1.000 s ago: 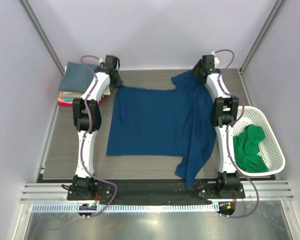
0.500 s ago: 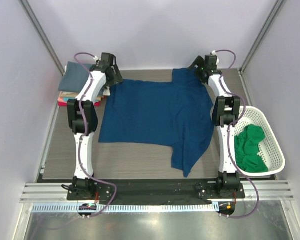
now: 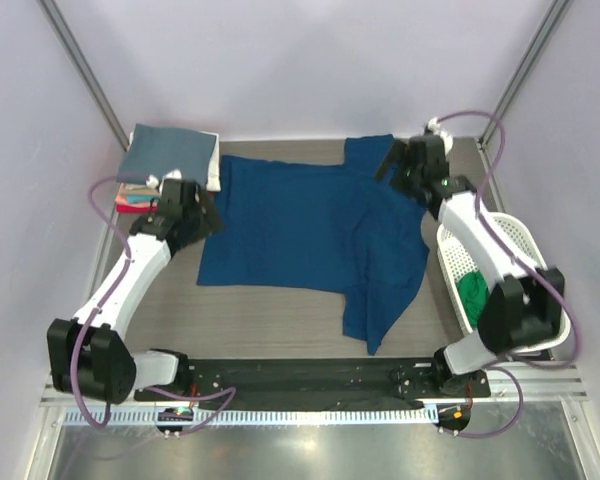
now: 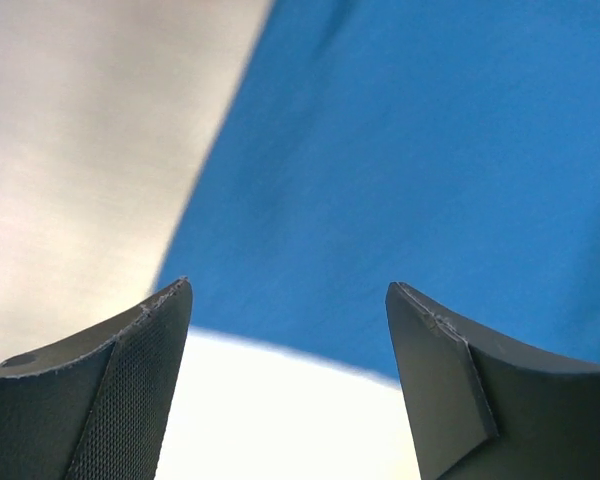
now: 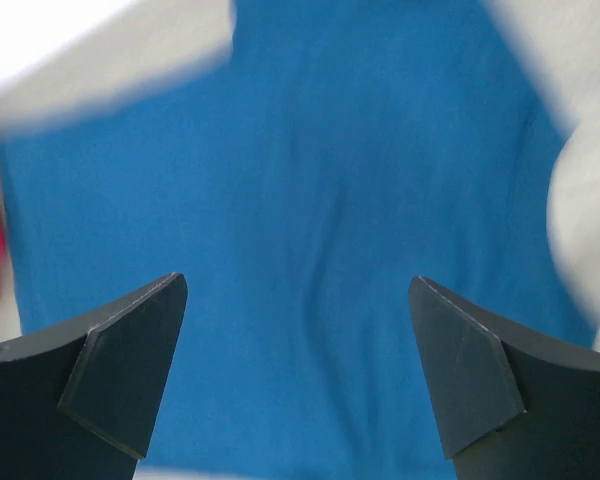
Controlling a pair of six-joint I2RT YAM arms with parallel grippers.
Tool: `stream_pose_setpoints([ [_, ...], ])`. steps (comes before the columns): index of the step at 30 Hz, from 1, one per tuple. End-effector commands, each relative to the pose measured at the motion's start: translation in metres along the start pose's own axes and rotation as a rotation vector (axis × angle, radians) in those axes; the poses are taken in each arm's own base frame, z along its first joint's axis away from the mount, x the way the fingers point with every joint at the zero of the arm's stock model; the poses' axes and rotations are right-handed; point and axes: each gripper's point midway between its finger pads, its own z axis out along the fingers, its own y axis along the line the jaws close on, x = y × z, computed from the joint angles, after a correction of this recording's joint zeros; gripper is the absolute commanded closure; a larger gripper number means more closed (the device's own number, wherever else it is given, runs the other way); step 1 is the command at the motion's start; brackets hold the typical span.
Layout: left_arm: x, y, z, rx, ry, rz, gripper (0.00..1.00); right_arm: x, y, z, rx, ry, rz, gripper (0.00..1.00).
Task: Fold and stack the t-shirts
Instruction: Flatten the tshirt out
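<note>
A navy blue t-shirt (image 3: 310, 235) lies spread on the table, its right side folded over and a flap trailing toward the near edge. My left gripper (image 3: 208, 216) hovers open at the shirt's left edge, and in the left wrist view (image 4: 288, 290) nothing sits between its fingers above the blue cloth (image 4: 430, 150). My right gripper (image 3: 393, 166) is open over the shirt's far right corner; the right wrist view (image 5: 298, 285) shows only blue cloth (image 5: 310, 200) below the empty jaws. A green t-shirt (image 3: 472, 293) lies in the basket. Folded t-shirts (image 3: 170, 155) are stacked at the back left, a slate-blue one on top.
The white mesh basket (image 3: 515, 232) stands at the right edge, partly behind my right arm. Bare grey tabletop (image 3: 150, 320) shows left of and in front of the shirt. Frame posts and walls close in the back and sides.
Both grippers opened and let go of the navy shirt's far corners, then pulled back. The shirt settled flat, and both arms swung outward, uncovering the folded stack.
</note>
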Motion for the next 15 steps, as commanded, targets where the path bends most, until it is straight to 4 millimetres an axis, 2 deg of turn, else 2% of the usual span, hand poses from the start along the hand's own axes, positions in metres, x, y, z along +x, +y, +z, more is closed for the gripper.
stream_pose_setpoints([
  [1,0.05,0.033,0.017,-0.031,0.047,-0.079,0.21,0.126,-0.068,-0.03,0.211,0.211,-0.051,0.02],
  [2,0.057,0.037,0.018,-0.024,0.058,-0.099,0.21,0.134,-0.065,-0.049,0.163,0.21,-0.026,0.03],
  [3,0.061,0.037,0.02,-0.004,0.059,-0.13,0.23,0.157,-0.063,-0.06,0.136,0.253,-0.009,0.05],
  [4,0.067,0.043,0.021,-0.004,0.065,-0.15,0.23,0.192,-0.082,-0.069,0.159,0.321,-0.014,0.07],
  [5,0.078,0.049,0.022,-0.005,0.081,-0.159,0.23,0.198,-0.078,-0.085,0.109,0.323,0.006,0.09],
  [6,0.081,0.051,0.022,-0.007,0.079,-0.17,0.23,0.212,-0.079,-0.093,0.095,0.349,0.023,0.09],
  [7,0.084,0.054,0.022,-0.011,0.076,-0.181,0.23,0.237,-0.081,-0.105,0.089,0.398,0.03,0.11],
  [8,0.094,0.06,0.024,-0.026,0.09,-0.189,0.23,0.246,-0.08,-0.112,0.084,0.411,0.037,0.13],
  [9,0.093,0.059,0.022,-0.013,0.072,-0.202,0.24,0.25,-0.076,-0.12,0.062,0.407,0.037,0.13],
  [10,0.095,0.06,0.022,-0.013,0.071,-0.228,0.24,0.267,-0.076,-0.132,0.068,0.442,0.012,0.13],
  [13,0.101,0.062,0.021,-0.006,0.065,-0.251,0.24,0.287,-0.084,-0.146,0.088,0.467,-0.031,0.13],
  [15,0.104,0.066,0.022,-0.022,0.072,-0.25,0.24,0.302,-0.08,-0.156,0.069,0.496,-0.032,0.15],
])
